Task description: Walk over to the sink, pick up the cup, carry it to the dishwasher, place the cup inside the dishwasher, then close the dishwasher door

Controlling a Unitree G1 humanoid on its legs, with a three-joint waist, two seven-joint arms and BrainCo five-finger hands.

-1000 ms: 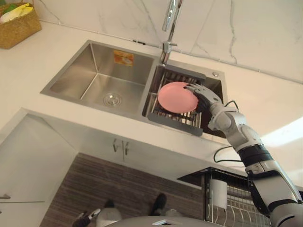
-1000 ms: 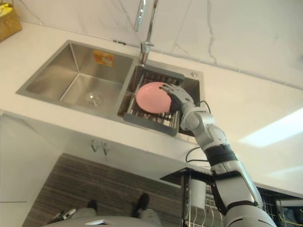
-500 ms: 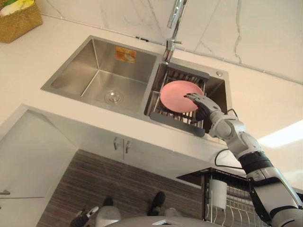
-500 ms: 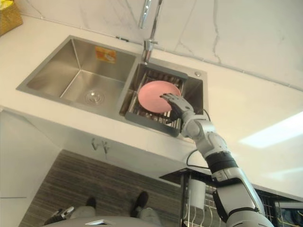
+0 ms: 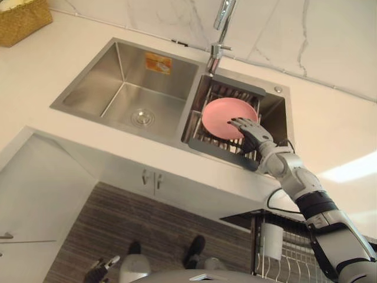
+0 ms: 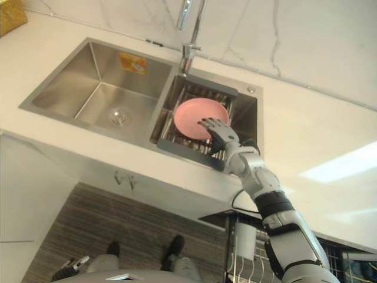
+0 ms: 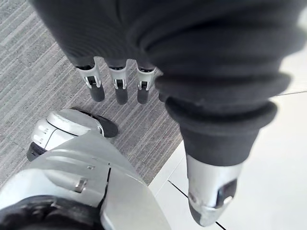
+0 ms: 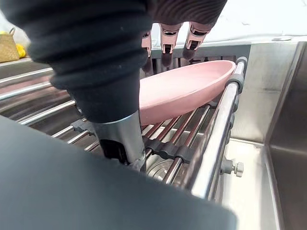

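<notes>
The left hand (image 7: 118,89) hangs low over the grey striped floor (image 7: 33,57), its fingers straight and relaxed, holding nothing. At the near right a dark-framed wire rack (image 5: 291,253) stands below the white counter (image 5: 336,127). Farther off, a steel double sink (image 5: 121,97) is set into the counter. A slatted drain rack (image 5: 217,147) sits across its right basin. The right hand (image 5: 251,131) reaches onto this rack from the near right. A shallow pink bowl (image 5: 222,115) lies on the rack. The hand's fingers stretch nearly straight over the bowl's near right rim, and the thumb lies beside its near edge, not clamped on it. Beyond stand the faucet (image 5: 221,26) and, far left, a woven basket (image 5: 23,22).
</notes>
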